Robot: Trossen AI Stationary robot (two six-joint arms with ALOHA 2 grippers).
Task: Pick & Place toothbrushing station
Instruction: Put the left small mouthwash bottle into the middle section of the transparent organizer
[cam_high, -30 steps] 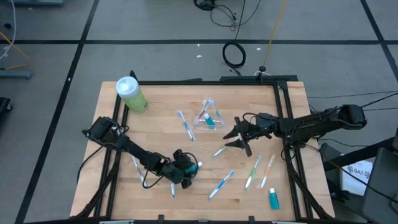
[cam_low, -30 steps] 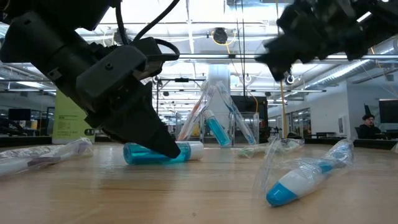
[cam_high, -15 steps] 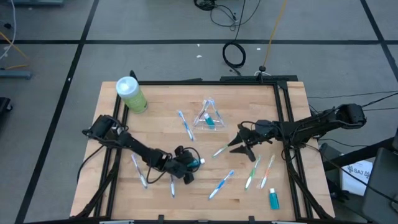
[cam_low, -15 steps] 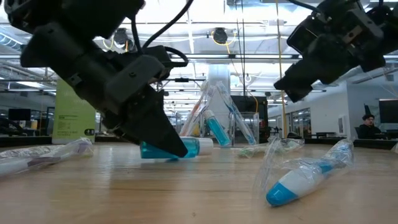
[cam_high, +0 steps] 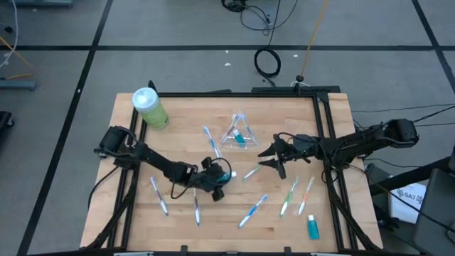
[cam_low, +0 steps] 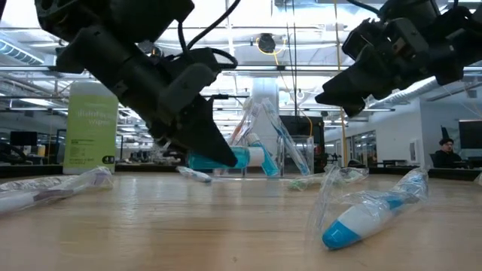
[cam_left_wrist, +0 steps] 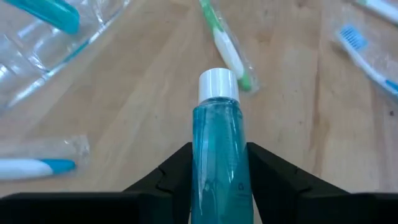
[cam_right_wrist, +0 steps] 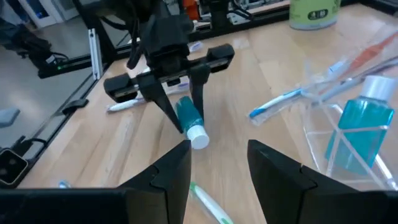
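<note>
My left gripper [cam_high: 217, 178] is shut on a small teal tube [cam_left_wrist: 217, 149] with a white cap [cam_left_wrist: 217, 84], held above the table's middle. The clear plastic cup [cam_high: 238, 131] stands farther back, with a teal tube and toothbrushes in it. Several wrapped toothbrushes lie flat on the wood: a blue one [cam_high: 211, 142], a green one [cam_high: 290, 195], another blue one [cam_high: 254, 210]. A second teal tube [cam_high: 313, 227] lies at the near right. My right gripper [cam_right_wrist: 217, 168] hovers open right of the cup, with nothing between its fingers. My left gripper pinches the tube's teal body [cam_left_wrist: 217, 171] between its two fingers [cam_left_wrist: 171, 180], on the half away from the cap. The fingers slant down from the table's left and lie along the tube. The capped end [cam_right_wrist: 198, 137] sticks out past the fingertips, and the tube is clear of the table.
A large green canister with a white lid [cam_high: 150, 108] stands at the far left corner. More toothbrushes [cam_high: 158, 193] lie at the near left. A black frame [cam_high: 323, 142] runs along the table's edges. A green toothbrush [cam_left_wrist: 227, 50] lies just ahead of the held tube.
My left gripper has risen and gone toward the far right, toward the cup, carrying the teal tube. The tube lay on the table a second ago and is now lifted clear.
</note>
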